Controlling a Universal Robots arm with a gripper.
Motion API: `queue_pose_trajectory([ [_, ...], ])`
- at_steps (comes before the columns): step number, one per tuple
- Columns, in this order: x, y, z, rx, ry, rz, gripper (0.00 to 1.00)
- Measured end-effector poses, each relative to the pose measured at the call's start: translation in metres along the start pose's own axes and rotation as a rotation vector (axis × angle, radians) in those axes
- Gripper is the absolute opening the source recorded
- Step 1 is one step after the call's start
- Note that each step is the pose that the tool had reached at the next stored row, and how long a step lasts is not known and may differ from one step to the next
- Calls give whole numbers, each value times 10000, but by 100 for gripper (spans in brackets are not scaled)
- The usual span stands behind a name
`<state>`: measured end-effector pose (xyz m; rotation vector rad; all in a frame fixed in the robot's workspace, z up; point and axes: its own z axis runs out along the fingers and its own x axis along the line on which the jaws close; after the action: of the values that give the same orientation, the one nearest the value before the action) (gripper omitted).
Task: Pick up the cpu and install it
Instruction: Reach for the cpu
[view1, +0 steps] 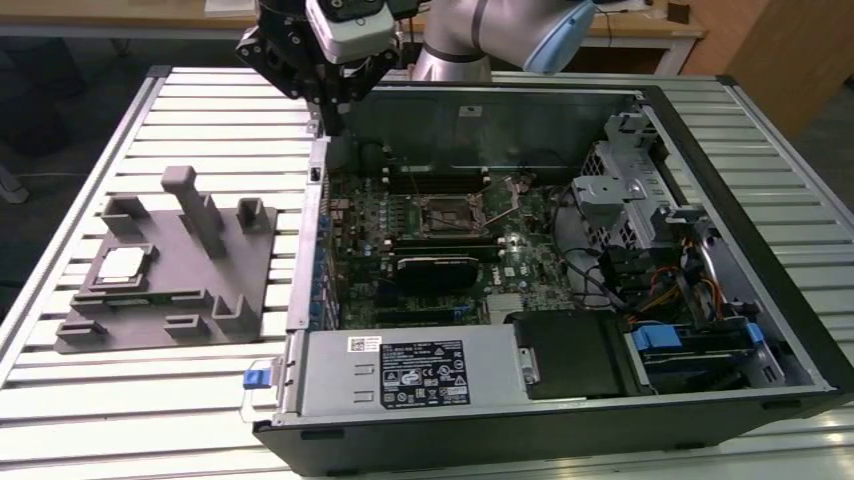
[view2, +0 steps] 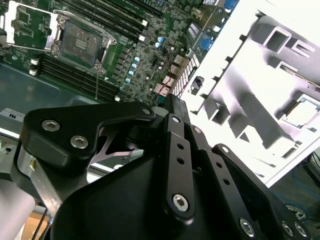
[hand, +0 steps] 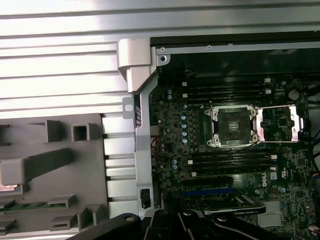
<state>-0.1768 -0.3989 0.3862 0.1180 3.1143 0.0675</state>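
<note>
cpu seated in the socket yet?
No, the cpu lies on the grey tray, and the socket is open and empty.

A ribbed silver counter (view1: 147, 400) stands over dark floor (view1: 16, 250); a wooden desk (view1: 647, 28) and wooden panel (view1: 781, 50) lie behind.

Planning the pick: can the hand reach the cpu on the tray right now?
Probably yes. The cpu lies uncovered on the grey tray; the hand hangs above the case wall nearby. The upright posts near the cpu may crowd a descent.
</note>
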Motion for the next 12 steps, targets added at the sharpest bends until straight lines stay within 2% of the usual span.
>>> queue_pose_trajectory([
  [12,51,-4,10,0,6,1,11],
])
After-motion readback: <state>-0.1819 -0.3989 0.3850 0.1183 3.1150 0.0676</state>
